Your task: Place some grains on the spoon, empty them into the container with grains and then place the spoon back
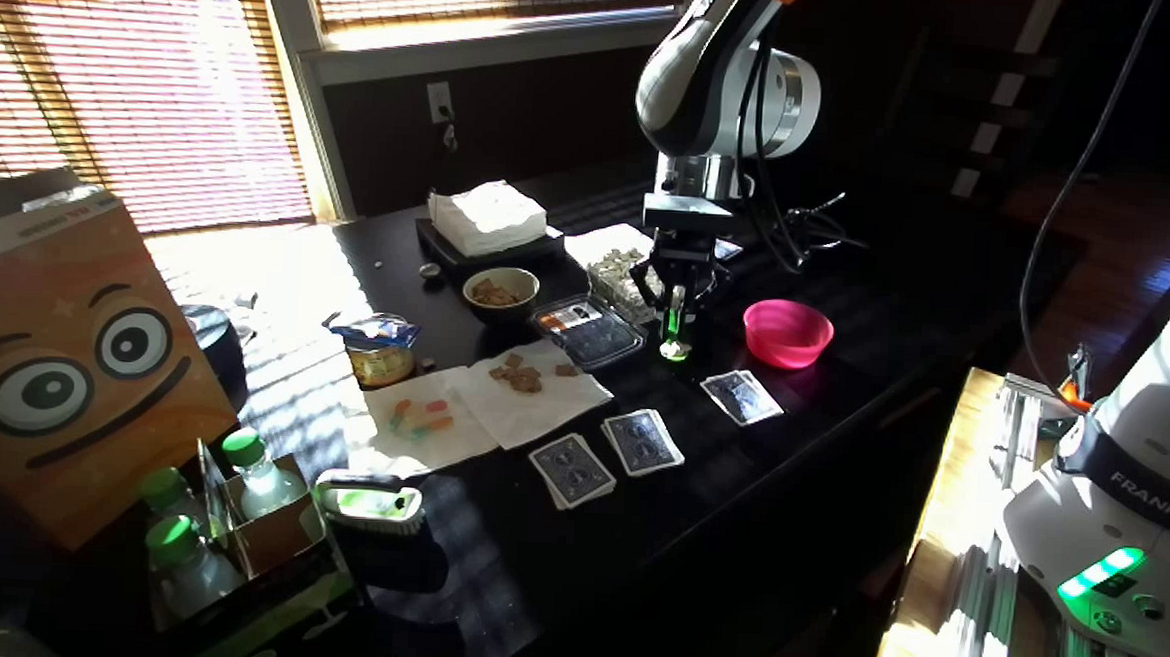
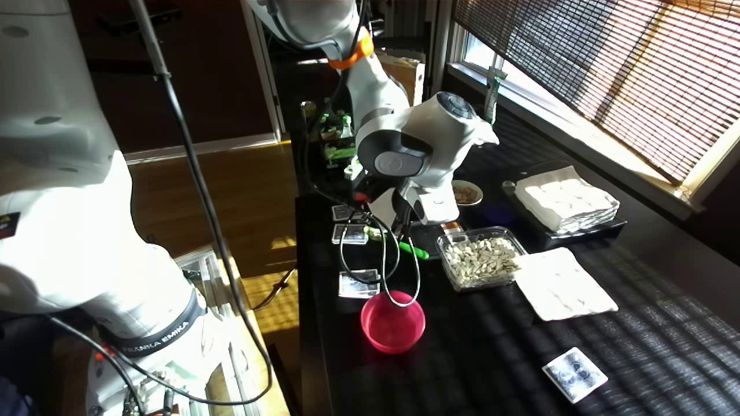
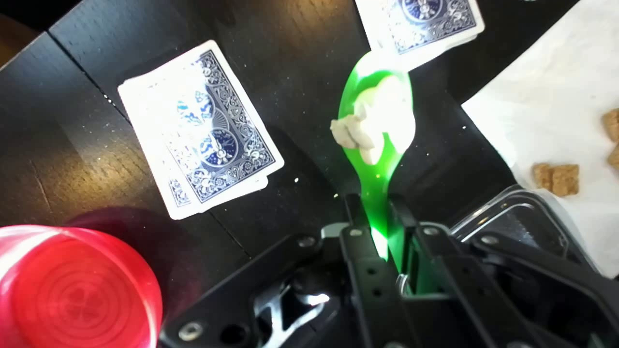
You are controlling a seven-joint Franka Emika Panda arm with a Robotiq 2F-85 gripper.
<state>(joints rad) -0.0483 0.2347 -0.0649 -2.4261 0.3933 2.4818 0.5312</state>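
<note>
The bright green spoon (image 3: pixel 375 181) carries several pale grains (image 3: pixel 358 130) in its bowl in the wrist view. My gripper (image 3: pixel 379 208) is shut on its handle, with the bowl pointing away from the fingers. In an exterior view the gripper (image 1: pixel 678 291) holds the spoon (image 1: pixel 673 323) above the dark table, between the grain container and the pink bowl. The see-through container with grains (image 2: pixel 484 283) is full of pale grains, to the right of the spoon (image 2: pixel 415 250). The container (image 1: pixel 619 296) is partly hidden behind the gripper. The fingers are hidden behind the arm in that other angle.
A pink bowl (image 1: pixel 788 339) and playing cards (image 1: pixel 742 397) lie near the spoon. A clear lid (image 1: pixel 590 334), a bowl with brown pieces (image 1: pixel 500 294), paper napkins (image 1: pixel 581 408) and a napkin stack (image 2: pixel 566 199) are around. Loose cables (image 2: pixel 384 271) hang from the arm.
</note>
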